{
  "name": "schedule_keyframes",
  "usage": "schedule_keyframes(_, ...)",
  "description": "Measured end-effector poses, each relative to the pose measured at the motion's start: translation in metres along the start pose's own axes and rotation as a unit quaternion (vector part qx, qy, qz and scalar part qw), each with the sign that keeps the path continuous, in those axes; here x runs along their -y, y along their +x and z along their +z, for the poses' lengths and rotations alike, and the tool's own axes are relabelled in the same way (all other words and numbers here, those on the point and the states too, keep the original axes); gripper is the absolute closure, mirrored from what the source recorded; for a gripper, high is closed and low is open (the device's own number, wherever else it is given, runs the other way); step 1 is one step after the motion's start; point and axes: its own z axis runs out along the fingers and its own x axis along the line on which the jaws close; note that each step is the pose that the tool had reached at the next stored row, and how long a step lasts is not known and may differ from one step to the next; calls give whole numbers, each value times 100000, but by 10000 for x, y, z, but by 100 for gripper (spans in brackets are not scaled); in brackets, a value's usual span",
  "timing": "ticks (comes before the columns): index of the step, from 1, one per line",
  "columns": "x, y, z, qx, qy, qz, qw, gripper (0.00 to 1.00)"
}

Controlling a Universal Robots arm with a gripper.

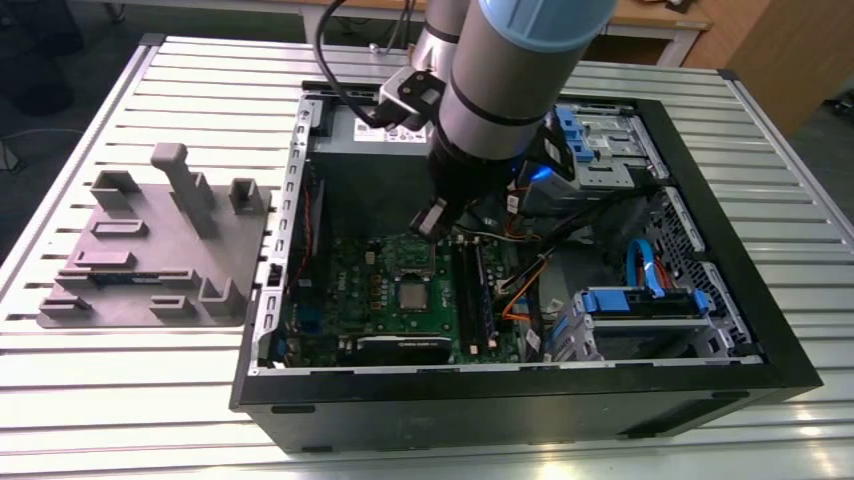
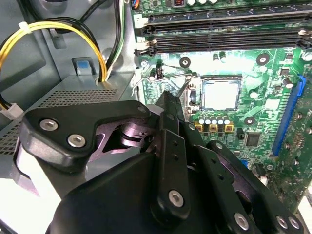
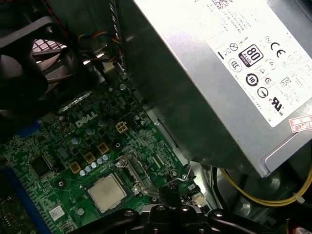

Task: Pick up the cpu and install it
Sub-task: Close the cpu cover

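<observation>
The cpu (image 2: 220, 94) lay flat in the motherboard's socket (image 2: 219, 77), its silver top facing up. Just beside the socket, the gripper (image 2: 168, 97) hung with its fingers clenched together, their tip close against the socket's wire lever (image 2: 181, 88); whether it touched the lever could not be told. The grey power supply (image 3: 219, 73) stood beyond the socket on the lever's side, inside the open computer case (image 1: 534, 385).
</observation>
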Motion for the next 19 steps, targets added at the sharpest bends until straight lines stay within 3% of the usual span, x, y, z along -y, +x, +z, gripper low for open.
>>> schedule_keyframes(19,64,95,-21,-37,30,8,100000,90)
